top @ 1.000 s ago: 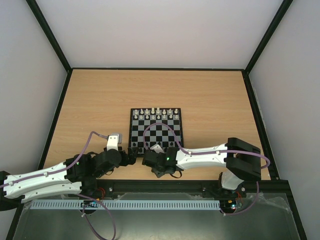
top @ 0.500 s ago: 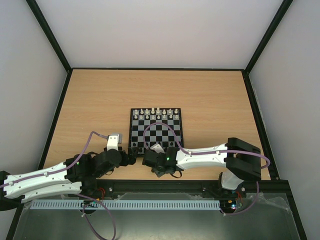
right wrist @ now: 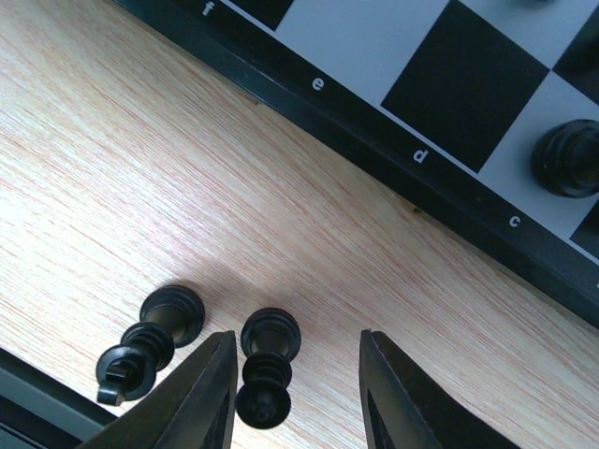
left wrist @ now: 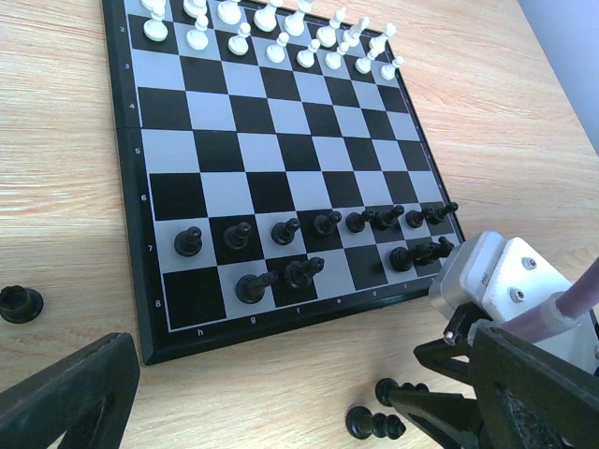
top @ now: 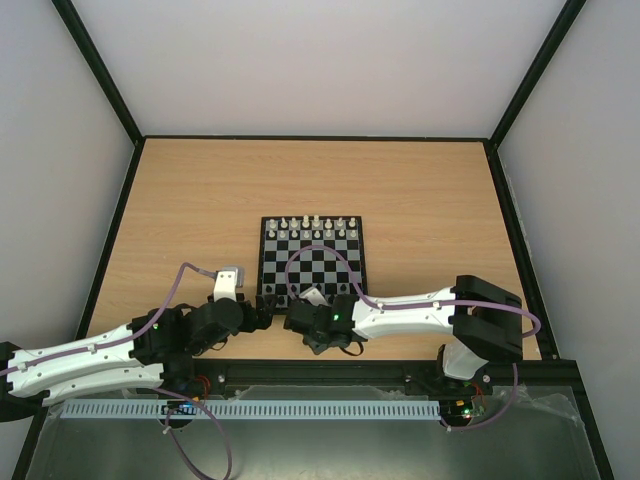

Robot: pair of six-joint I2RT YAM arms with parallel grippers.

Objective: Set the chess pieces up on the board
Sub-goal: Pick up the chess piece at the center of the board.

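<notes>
The board [left wrist: 281,329] carries white chess pieces [left wrist: 277,47] along its far rows and black chess pieces [left wrist: 284,230] on the two near rows. Off its near edge, two black pieces stand on the wood. My right gripper [right wrist: 298,357] is open around one of them [right wrist: 268,367], which stands close to the left finger [right wrist: 208,398] and well apart from the other finger. The second loose piece [right wrist: 154,339] is just outside that left finger. My left gripper [left wrist: 299,416] is open wide over the table near the board's corner, holding nothing. Another loose black piece [left wrist: 20,303] stands left of the board.
In the top view both grippers, the left [top: 262,308] and the right [top: 296,318], sit close together at the near edge of the board [top: 312,262]. The right wrist camera block [left wrist: 496,281] hangs over the middle of the board's near edge. A black frame borders the wooden table [top: 200,200].
The right gripper's jaws have narrowed a little around the standing black piece. Both arms stay almost where they were.
</notes>
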